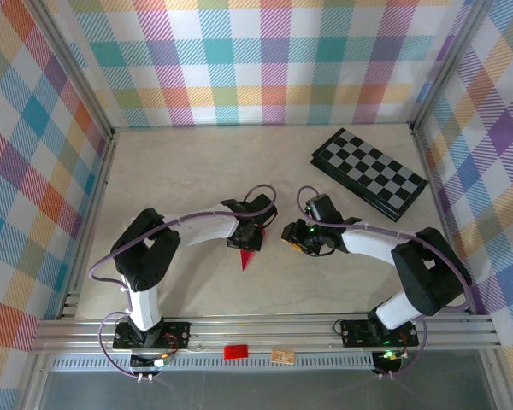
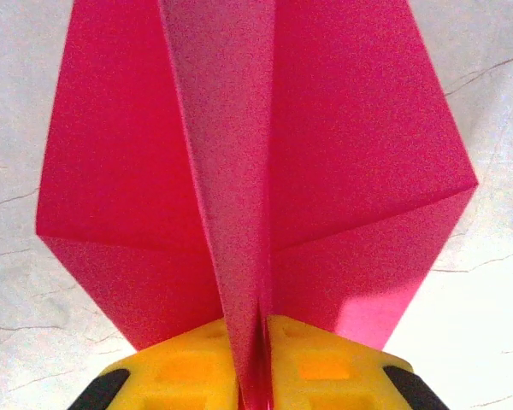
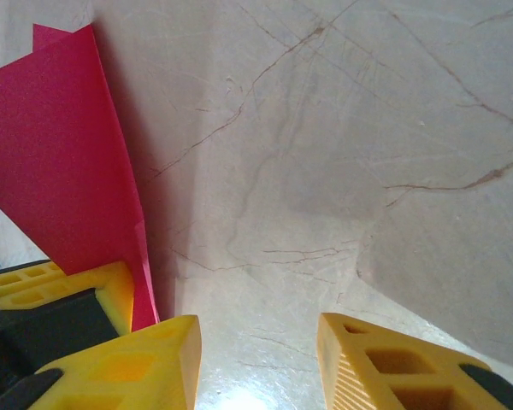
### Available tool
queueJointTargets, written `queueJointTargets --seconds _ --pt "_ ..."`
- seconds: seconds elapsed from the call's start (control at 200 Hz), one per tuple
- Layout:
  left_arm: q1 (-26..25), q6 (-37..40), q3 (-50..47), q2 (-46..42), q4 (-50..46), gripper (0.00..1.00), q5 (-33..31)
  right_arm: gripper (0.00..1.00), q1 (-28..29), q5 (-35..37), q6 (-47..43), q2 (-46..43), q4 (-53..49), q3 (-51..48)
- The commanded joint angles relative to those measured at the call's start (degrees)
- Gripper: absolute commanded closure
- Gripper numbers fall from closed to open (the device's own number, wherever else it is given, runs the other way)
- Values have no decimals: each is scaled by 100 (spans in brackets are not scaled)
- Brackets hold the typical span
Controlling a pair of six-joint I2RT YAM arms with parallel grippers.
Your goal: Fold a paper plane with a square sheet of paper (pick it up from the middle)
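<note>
Left claw (image 2: 258, 363) opening around centre fold of pink paper plane (image 2: 239, 171). Yellow fingers (image 2: 179, 371) slightly apart either side of fold, wings spreading out to both sides above pale marbled table (image 2: 496, 325). From overhead, paper plane sits mid-table between both arms, with visible pink point aimed at near edge. Right claw (image 3: 258, 363) just beside it, jaws apart, nothing between them, bare table beneath. Black-and-grey checkerboard (image 1: 369, 173) lies far right, well apart.

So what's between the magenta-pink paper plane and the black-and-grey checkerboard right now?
The right gripper and its wrist, seen in the top view, sit between the folded magenta-pink paper plane and the black-and-grey checkerboard; the rest is bare pale tabletop.
</note>
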Motion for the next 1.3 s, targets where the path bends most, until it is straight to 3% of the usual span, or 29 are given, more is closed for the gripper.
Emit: queueJointTargets --seconds 0.0,0.485,0.745,1.295 --pt "-24 -32 -76 123 -35 85 10 58 -22 -69 36 96 44 -11" --pt "-27 -150 -337 272 119 80 -74 58 -22 -96 22 139 42 15" --pt "-42 -425 -533 276 238 68 -141 58 -23 16 -17 -27 -86 4" --pt "-295 -1930 -589 -210 362 57 -466 54 -144 250 -491 -508 -761 140"
